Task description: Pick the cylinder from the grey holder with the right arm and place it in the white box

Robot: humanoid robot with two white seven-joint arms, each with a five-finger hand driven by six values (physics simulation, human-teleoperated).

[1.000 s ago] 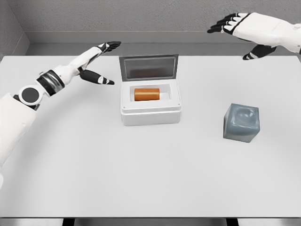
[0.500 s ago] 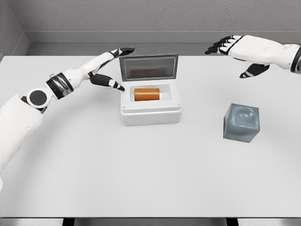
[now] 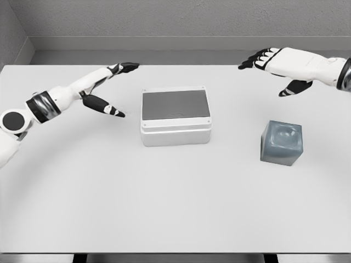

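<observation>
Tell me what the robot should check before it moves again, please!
1. White box lid shut: ok, it lies flat on top.
2. Cylinder inside the box: cannot tell, the lid hides it.
3. Grey holder empty: ok, nothing stands in it.
4. Left hand clear of the box: ok, open, beside it, not touching.
5. Right hand holding nothing: ok, open, in the air beyond the holder.

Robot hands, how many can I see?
2. The left hand hovers open over the table, left of the closed white box. The right hand hovers open at the far right, behind the grey holder.
</observation>
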